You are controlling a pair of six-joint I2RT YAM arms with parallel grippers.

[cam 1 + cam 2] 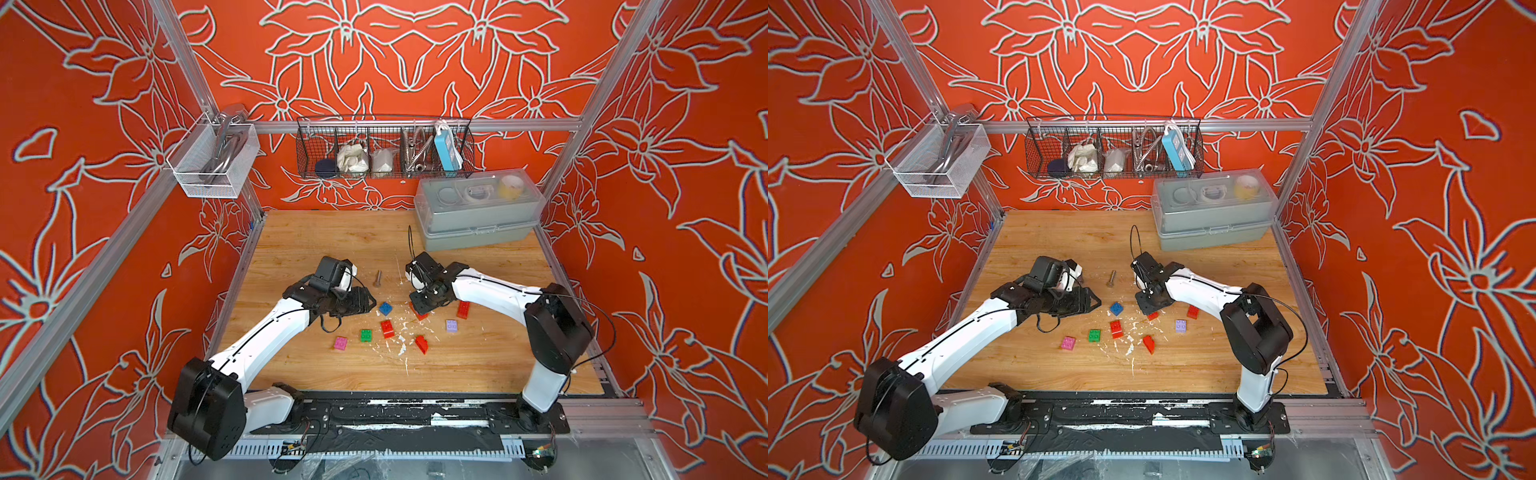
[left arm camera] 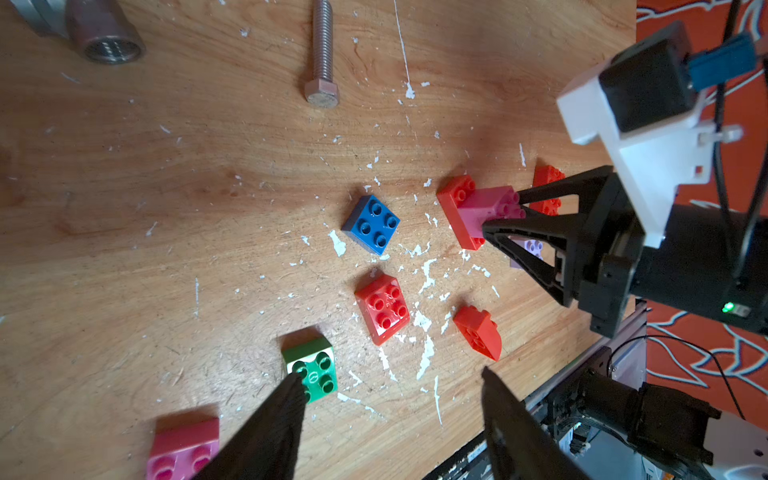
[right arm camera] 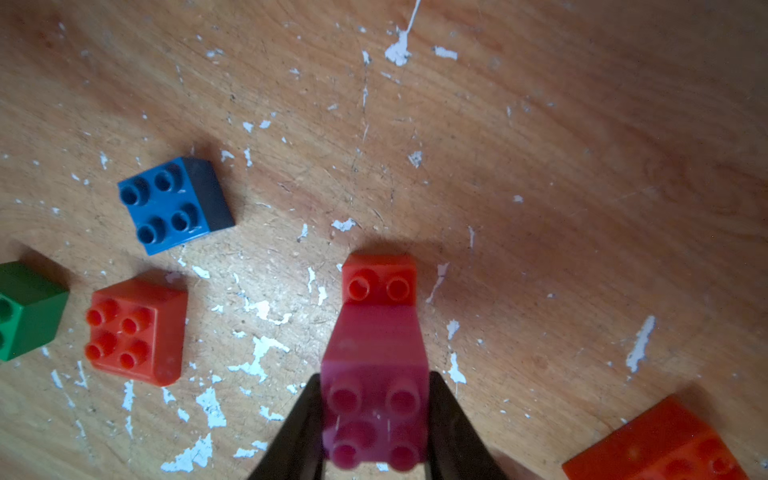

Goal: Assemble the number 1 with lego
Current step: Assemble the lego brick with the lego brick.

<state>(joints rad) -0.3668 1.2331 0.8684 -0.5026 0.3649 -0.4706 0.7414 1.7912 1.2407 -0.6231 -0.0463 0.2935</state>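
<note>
- Wooden tabletop (image 1: 316, 249), flecked with white chips, inside a booth with orange floral walls.
- Right gripper (image 2: 501, 210) is clamped on a pink brick (image 3: 374, 353), which is stacked on a long red brick (image 3: 379, 278) down at the tabletop, near the middle.
- Left gripper (image 2: 390, 376) hovers with its jaws spread wide, holding nothing.
- Loose between the arms lie a blue brick (image 2: 371, 224), a square red brick (image 2: 382, 307), a green brick (image 2: 313, 370) and a sloped red piece (image 2: 478, 332).
- A lilac brick (image 1: 451, 326) lies beside the right arm.
- A second pink brick (image 1: 340, 343) lies near the left arm.
- A grey bolt (image 2: 322, 54) lies beyond the bricks.
</note>
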